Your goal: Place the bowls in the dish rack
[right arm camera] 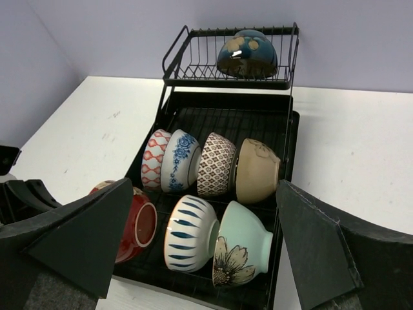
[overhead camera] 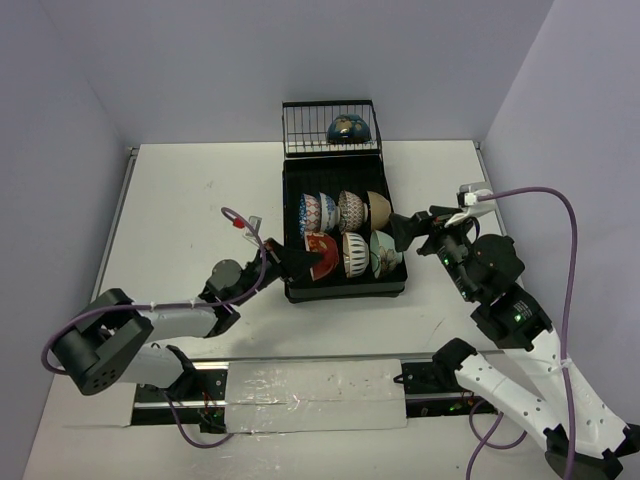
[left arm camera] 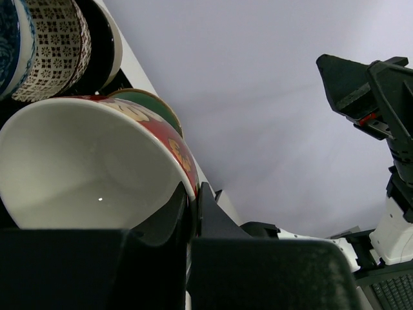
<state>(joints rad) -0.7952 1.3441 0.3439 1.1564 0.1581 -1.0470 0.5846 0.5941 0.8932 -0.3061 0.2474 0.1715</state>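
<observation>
The dish rack [overhead camera: 345, 292] sits mid-tabletop, its wire basket [right arm camera: 193, 64] toward the far edge, with a dark blue bowl [right arm camera: 247, 53] lying in it. A row of 4 bowls [right arm camera: 216, 165] stands on edge across the rack floor. Nearer the near edge lie the blue-striped bowl [right arm camera: 188, 232] and the pale green bowl [right arm camera: 242, 248].

The left end effector [left arm camera: 195, 206] is clenched on the rim of the red bowl [overhead camera: 320, 252], 1 finger inside and 1 outside. It holds the bowl at the rack's near-left corner, just beside the blue-striped bowl. The right end effector [overhead camera: 405, 233] is released, jaws wide, hovering near the rack's right side by the pale green bowl.

The main risk is the release. I cannot tell whether the red bowl is seated on the ribs. If it is not, letting go could send it rolling onto its mouth, knocking the blue-striped bowl, or tipping over the rack's low left wall onto the tabletop. A thin rim pinch also lets the bowl pivot. Any drift of the right end effector could nudge the pale green bowl.
</observation>
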